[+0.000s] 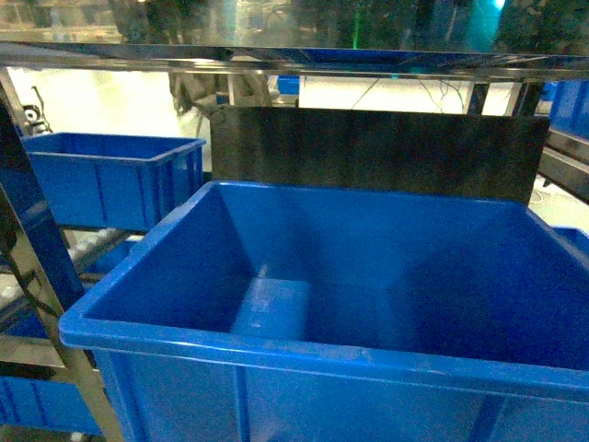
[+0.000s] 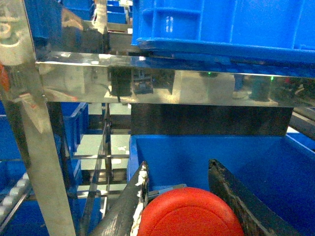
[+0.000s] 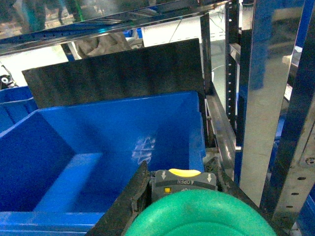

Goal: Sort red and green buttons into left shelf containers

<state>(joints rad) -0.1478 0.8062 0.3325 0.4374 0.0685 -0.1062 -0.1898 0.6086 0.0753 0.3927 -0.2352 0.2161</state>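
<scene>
The red button [image 2: 189, 214] fills the bottom of the left wrist view, its cap wedged between the two dark fingers of my left gripper [image 2: 178, 164], which is shut on it. It hangs just before the near rim of a deep blue container [image 2: 236, 157]. In the right wrist view the green button [image 3: 197, 216], with a grey block and yellow tab behind the cap, is gripped by my right gripper [image 3: 180, 167], near the right corner of the blue container [image 3: 123, 128]. The head view shows that container [image 1: 276, 343] with nothing inside, and neither gripper.
A second blue bin [image 1: 110, 175] stands further left on the shelf. A black board [image 1: 368, 152] rises behind the big container. Steel shelf posts [image 2: 34, 147] [image 3: 261, 123] flank the arms, and a steel shelf carrying another blue bin [image 2: 221, 24] runs overhead.
</scene>
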